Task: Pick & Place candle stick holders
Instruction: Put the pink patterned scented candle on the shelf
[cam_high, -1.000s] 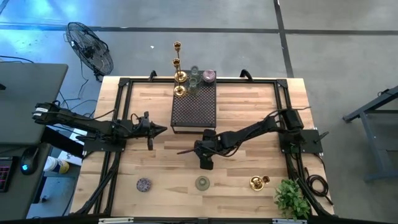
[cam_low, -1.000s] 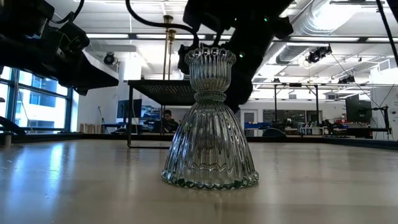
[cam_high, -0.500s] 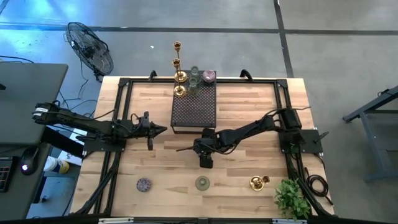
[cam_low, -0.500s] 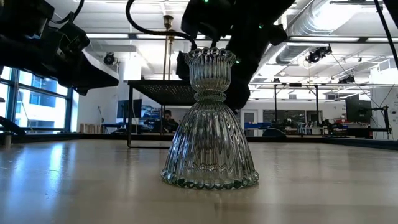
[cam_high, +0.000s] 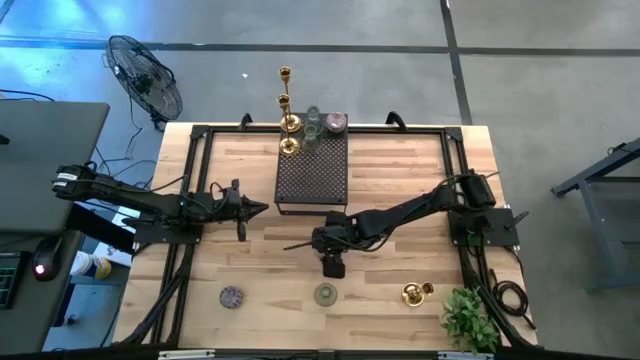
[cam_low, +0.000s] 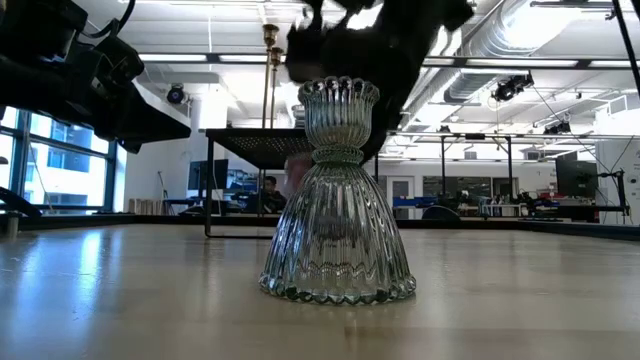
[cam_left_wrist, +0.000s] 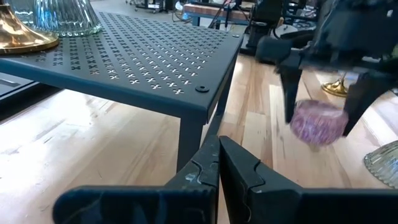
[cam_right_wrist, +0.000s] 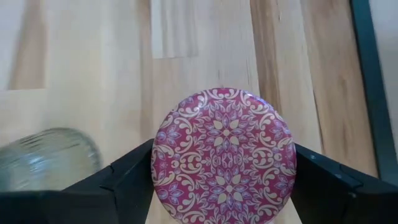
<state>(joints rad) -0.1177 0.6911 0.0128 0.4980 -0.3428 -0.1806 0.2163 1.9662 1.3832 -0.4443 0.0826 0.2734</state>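
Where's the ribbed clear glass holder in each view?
High: ribbed glass holder between the right pincer and the table edge.
Low: holder centre, close up.
Left wrist: holder cut off at frame edge, past the pink holder.
Right wrist: holder blurred, beside the pink holder.
Landmark: pink holder in the right pincer.

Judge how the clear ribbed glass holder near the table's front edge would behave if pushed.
The ribbed glass holder probably resists tipping: its flared base is wider than its cup. Being glass, it likely slides on the wooden table and could chip if knocked.

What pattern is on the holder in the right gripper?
The holder shows a pink-and-cream floral mandala pattern, clearest in the right wrist view, between the right gripper fingers.
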